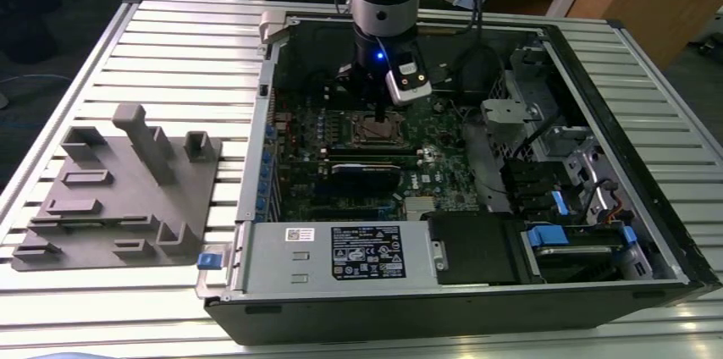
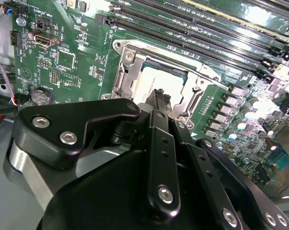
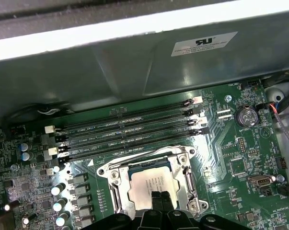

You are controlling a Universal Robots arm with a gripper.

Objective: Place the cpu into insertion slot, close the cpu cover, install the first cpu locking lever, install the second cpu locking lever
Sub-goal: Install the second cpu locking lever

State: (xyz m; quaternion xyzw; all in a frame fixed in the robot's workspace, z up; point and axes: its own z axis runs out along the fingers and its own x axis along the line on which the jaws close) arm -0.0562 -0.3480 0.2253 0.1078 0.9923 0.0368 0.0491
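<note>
The cpu (image 3: 149, 184) (image 2: 154, 82), a silver-grey square chip, lies flat in the insertion slot (image 1: 378, 129) on the green board. The cpu cover (image 3: 116, 191) (image 2: 127, 72), a metal frame with a cut-out centre, lies down around the chip. My gripper (image 3: 160, 199) (image 2: 159, 96) hangs straight over the chip, its black fingers pressed together with nothing between them, the tips at or just above the chip's near edge. In the exterior view the gripper (image 1: 381, 115) reaches down into the open computer case over the socket.
Long black memory slots (image 3: 130, 132) run beside the socket, and a row of capacitors (image 3: 63, 191) stands on its other side. The case's metal wall (image 3: 134, 72) rises behind the slots. A grey fixture block (image 1: 113, 190) sits on the table at the exterior view's left. The power supply (image 1: 339, 253) fills the case's near end.
</note>
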